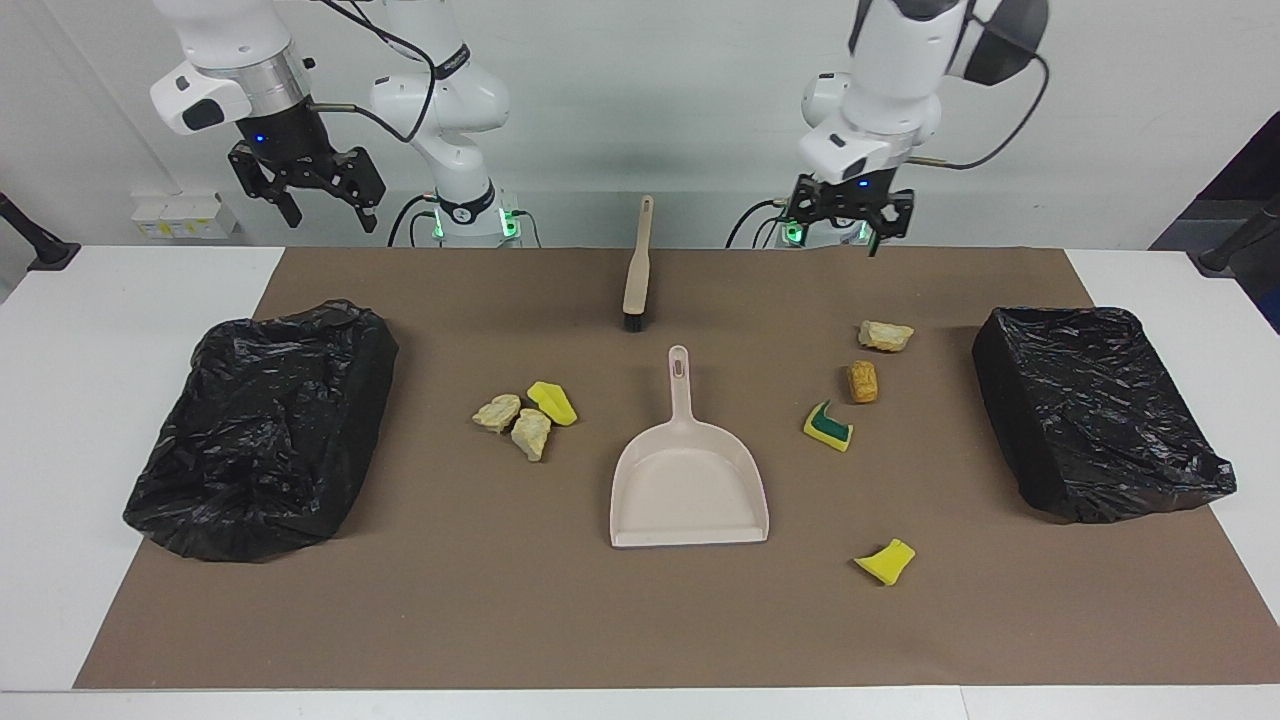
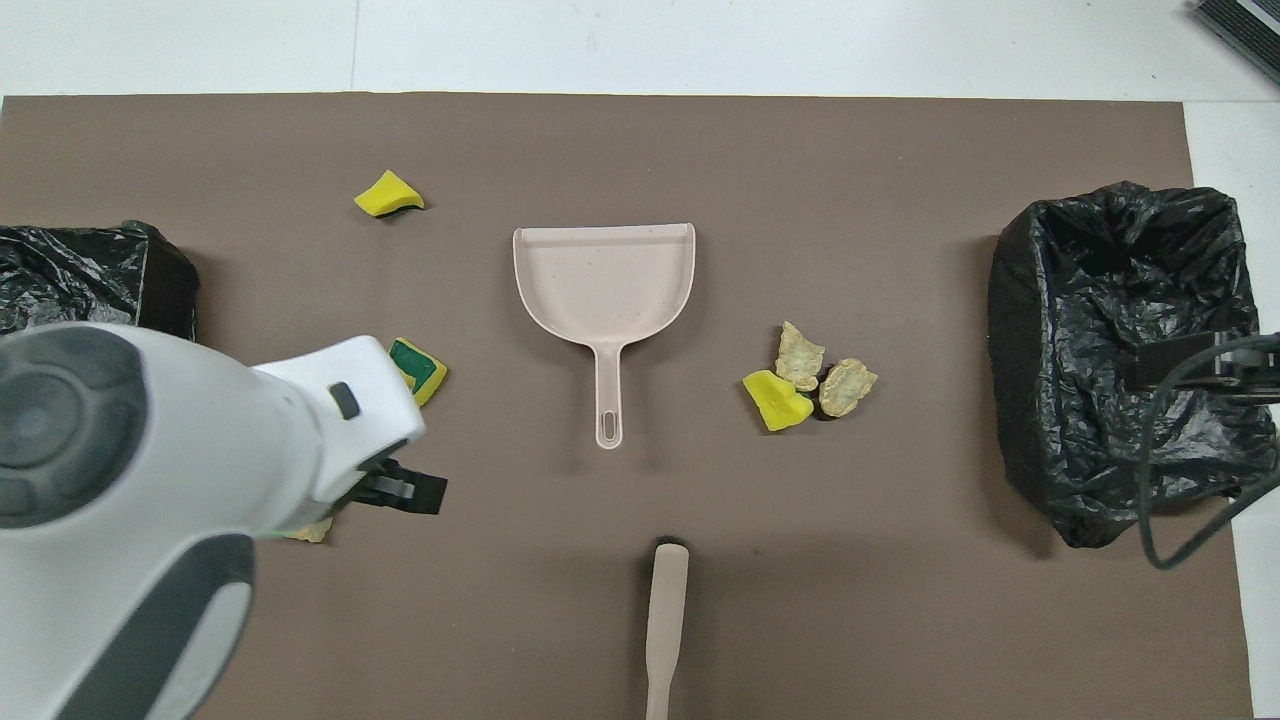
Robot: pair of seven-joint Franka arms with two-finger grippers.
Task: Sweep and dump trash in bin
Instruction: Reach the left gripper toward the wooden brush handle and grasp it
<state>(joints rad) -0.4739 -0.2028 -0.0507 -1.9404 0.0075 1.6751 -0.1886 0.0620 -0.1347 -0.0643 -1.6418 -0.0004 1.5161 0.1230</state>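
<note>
Nothing has yet been swept or collected: the task is judged to be at its opening step, the fetching of a tool. The left gripper (image 1: 851, 222) is seen raised over the brown mat, well in from the robots' edge, between the brush and the scraps at the left arm's end; its jaws are spread and nothing is held. The right gripper (image 1: 308, 192) is held high above the table near the right arm's end, also spread wide and empty, and that arm appears to be waiting.

The trash lies in two groups. Two beige rock-like lumps (image 1: 512, 422) and a yellow sponge bit (image 1: 553, 402) are clustered together, touching, beside the dustpan (image 1: 688, 480) toward the right arm's end. Toward the left arm's end a beige lump (image 1: 885, 335), an orange-brown cork-like lump (image 1: 862, 381), a green-backed sponge bit (image 1: 828, 426) and, farthest from the robots, a yellow sponge scrap (image 1: 886, 561) are spread apart. A bin lined with a black bag (image 1: 1095, 410) is placed at the left arm's end, and a second black-bagged bin (image 1: 262, 425) at the right arm's end.

The brush (image 1: 635, 270) is laid untouched nearer the robots than the dustpan, its handle pointing toward them, and the dustpan's handle points the same way. The next move is judged to call for a descent onto one of these handles, with the jaws aligned across it before they are closed.
</note>
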